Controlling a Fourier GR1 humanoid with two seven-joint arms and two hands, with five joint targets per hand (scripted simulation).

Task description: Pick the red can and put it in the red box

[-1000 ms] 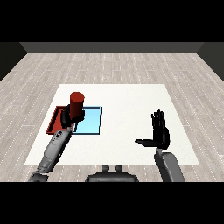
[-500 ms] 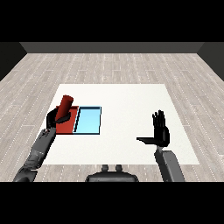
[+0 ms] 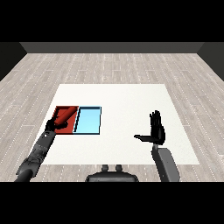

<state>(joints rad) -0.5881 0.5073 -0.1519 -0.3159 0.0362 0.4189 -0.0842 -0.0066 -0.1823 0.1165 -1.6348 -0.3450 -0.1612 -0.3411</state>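
The right hand (image 3: 156, 131) is held upright over the white table (image 3: 127, 98), fingers straight, thumb spread wide. The left hand (image 3: 51, 124) is curled round the red can (image 3: 64, 117), which is seen tilted up-right from the hand, over the red tray (image 3: 72, 109). The light blue tray (image 3: 89, 120) is touching it.

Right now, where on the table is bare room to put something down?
Bare: the stretch between the blue tray and the right hand, and the far strip behind both trays. Crowded: the red tray, where the left hand holds the can.
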